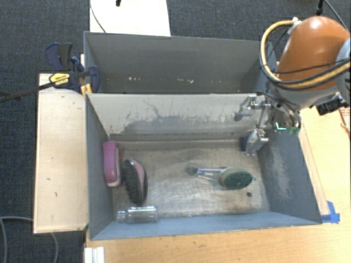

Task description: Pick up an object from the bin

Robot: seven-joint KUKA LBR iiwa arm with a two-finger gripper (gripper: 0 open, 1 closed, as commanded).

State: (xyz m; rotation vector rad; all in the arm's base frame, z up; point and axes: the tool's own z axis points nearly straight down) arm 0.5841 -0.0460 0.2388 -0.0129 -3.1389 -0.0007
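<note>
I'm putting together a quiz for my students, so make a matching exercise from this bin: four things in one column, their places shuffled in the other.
Things:
1. pink stapler
2. black hairbrush
3. clear tube
4. gripper

Places:
A. front left corner
B. above the back right corner
C. farthest to the left
D. just right of the pink stapler

Pairs: 1-C, 2-D, 3-A, 4-B.

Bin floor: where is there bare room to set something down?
Bare floor between the black hairbrush and the green-headed brush, and along the near wall right of the clear bottle. Crowded at the left wall.
</note>
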